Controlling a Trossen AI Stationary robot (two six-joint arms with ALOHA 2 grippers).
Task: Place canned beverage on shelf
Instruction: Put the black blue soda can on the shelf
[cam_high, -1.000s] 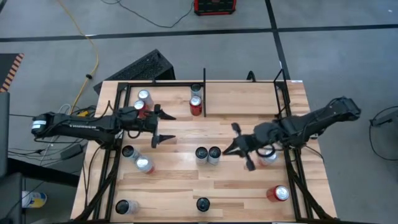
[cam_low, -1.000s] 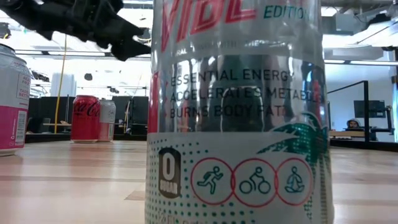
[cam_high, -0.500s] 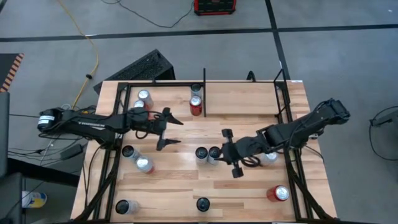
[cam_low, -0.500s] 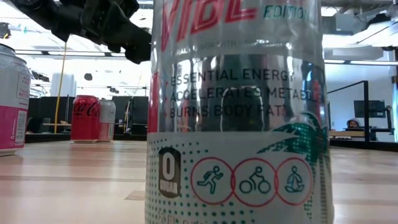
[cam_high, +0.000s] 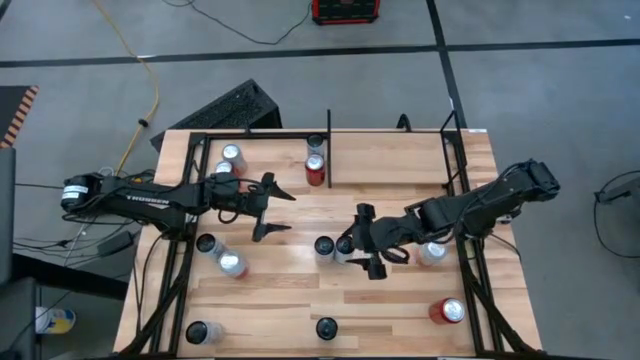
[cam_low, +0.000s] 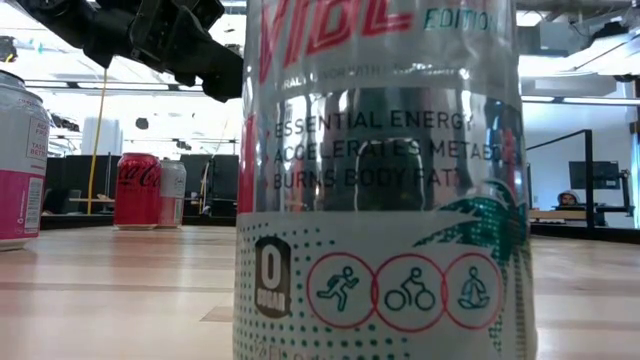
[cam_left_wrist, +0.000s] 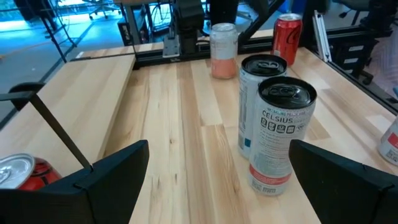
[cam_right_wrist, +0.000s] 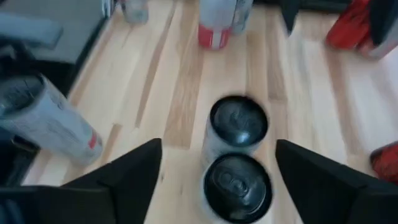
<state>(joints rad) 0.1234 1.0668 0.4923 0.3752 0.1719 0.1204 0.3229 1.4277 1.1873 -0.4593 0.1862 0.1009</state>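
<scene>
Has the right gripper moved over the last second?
Yes. The right gripper has travelled leftward across the table to the can pair, fingers now open.

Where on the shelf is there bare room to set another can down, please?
The shelf is bare right of the divider bar, across to the right rail. The centre is crowded: the right gripper, open, is at the right-hand one of the two dark-topped cans, and the left gripper hovers nearby.

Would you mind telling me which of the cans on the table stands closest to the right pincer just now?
The right-hand can of the touching pair at mid-table: the right pincer hovers open beside it, while its twin stands one place farther.
</scene>
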